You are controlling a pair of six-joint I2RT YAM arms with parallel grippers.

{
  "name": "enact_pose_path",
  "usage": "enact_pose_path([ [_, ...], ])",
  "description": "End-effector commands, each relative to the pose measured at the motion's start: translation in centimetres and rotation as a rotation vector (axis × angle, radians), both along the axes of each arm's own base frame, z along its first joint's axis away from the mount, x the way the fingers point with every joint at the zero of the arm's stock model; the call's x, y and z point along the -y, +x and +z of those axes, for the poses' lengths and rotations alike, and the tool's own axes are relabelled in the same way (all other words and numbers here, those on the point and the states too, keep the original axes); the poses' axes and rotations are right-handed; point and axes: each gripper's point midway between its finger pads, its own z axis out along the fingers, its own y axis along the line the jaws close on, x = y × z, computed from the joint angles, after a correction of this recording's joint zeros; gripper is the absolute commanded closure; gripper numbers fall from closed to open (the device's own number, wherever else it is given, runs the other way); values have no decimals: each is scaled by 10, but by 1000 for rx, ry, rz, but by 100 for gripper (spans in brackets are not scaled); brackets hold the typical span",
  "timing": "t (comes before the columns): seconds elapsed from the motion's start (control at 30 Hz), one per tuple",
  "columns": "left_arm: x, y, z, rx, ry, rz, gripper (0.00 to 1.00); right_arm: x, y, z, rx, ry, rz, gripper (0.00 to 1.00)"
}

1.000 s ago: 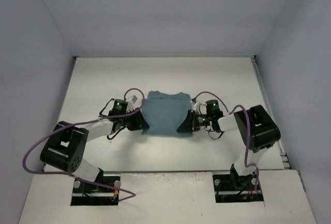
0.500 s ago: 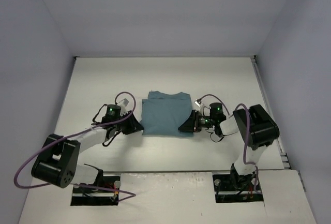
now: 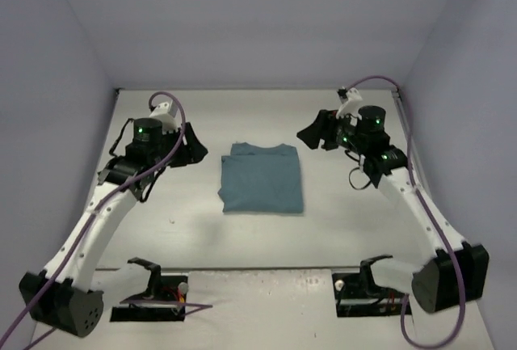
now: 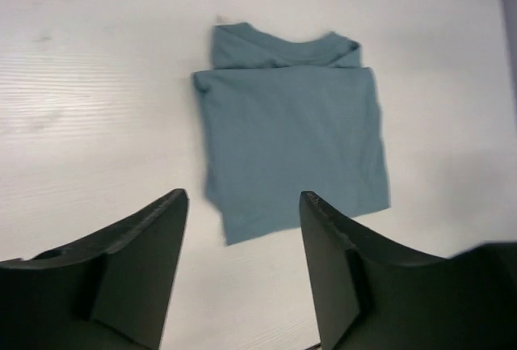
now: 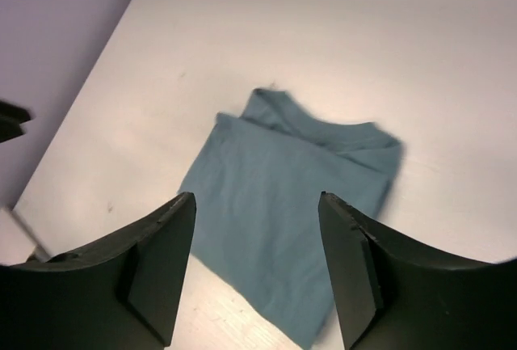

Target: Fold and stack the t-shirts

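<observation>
One teal t-shirt (image 3: 262, 179) lies folded into a flat rectangle on the white table (image 3: 355, 229), its collar end toward the back. Nothing is touching it. My left gripper (image 3: 197, 146) hangs raised off the shirt's back-left corner, open and empty. My right gripper (image 3: 310, 134) hangs raised off its back-right corner, also open and empty. In the left wrist view the t-shirt (image 4: 295, 136) lies ahead of the left gripper (image 4: 242, 198), whose jaws stand apart over bare table. In the right wrist view the t-shirt (image 5: 275, 180) shows between the spread jaws of the right gripper (image 5: 257, 198).
White walls enclose the table at the back (image 3: 258, 35) and both sides. Purple cables (image 3: 408, 156) loop along both arms. The two arm bases (image 3: 149, 289) sit at the near edge.
Both grippers were shut low at the shirt's left and right edges. They have opened, let go, and risen back and outward. The folded shirt stays flat.
</observation>
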Motion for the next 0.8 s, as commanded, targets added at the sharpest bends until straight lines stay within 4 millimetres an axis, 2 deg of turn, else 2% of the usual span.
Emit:
enact_pose_path([
  [0.0, -56, -20, 37, 55, 210, 116, 42, 72, -10, 28, 47, -215, -302, 37],
  [0.07, -72, -30, 61, 107, 257, 156, 38, 96, -19, 53, 112, -236, -404, 34],
  [0.17, -95, -45, 81, 151, 325, 228, 35, 119, -34, 80, 184, -235, -514, 4],
  [0.2, -103, -53, 93, 185, 344, 251, 34, 130, -45, 96, 231, -234, -566, 0],
  [0.23, -110, -59, 97, 191, 362, 274, 34, 140, -52, 107, 258, -239, -615, 0],
  [0.37, -125, -73, 110, 216, 390, 329, 33, 160, -75, 132, 333, -273, -683, 0],
  [0.57, -131, -84, 113, 238, 383, 355, 32, 167, -93, 138, 370, -295, -690, 0],
  [0.77, -135, -92, 109, 244, 364, 385, 26, 170, -93, 149, 399, -314, -697, 0],
])
